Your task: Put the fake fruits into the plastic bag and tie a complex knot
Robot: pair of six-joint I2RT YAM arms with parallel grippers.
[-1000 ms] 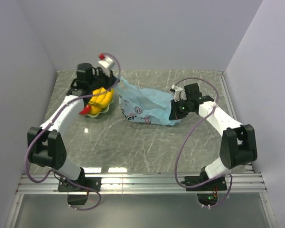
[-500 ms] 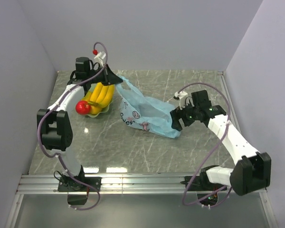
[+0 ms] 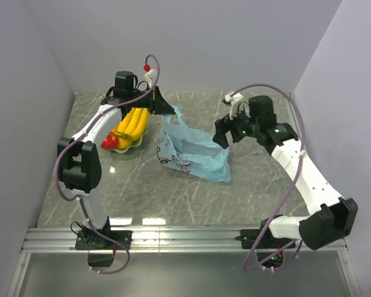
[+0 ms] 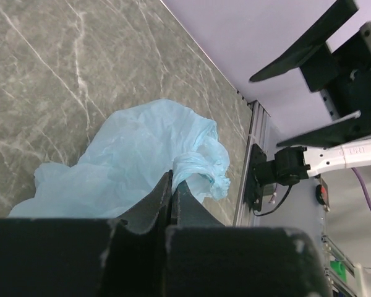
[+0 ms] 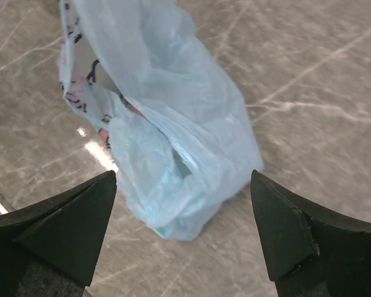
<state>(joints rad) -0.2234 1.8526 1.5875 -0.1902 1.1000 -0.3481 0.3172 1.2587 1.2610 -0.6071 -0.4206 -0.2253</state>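
Note:
The light-blue plastic bag (image 3: 195, 154) lies crumpled mid-table, its left handle pulled up. My left gripper (image 3: 167, 112) is shut on that twisted handle (image 4: 198, 167); in the left wrist view the jaws (image 4: 172, 180) pinch the plastic between them. My right gripper (image 3: 223, 132) hovers open over the bag's right end, with nothing between its fingers. In the right wrist view the bag (image 5: 173, 124) lies below the wide-spread gripper (image 5: 183, 177). The fake fruits sit outside the bag: a yellow banana bunch (image 3: 133, 122) and a red apple (image 3: 109, 142).
The fruits rest in a pale green wavy-edged dish (image 3: 128, 146) at the back left, just left of the bag. Grey walls close the table on three sides. A metal rail (image 3: 185, 236) runs along the near edge.
My right gripper has opened, let go of the bag's right end and risen back. My left gripper has moved right with the handle, keeping that side of the bag up.

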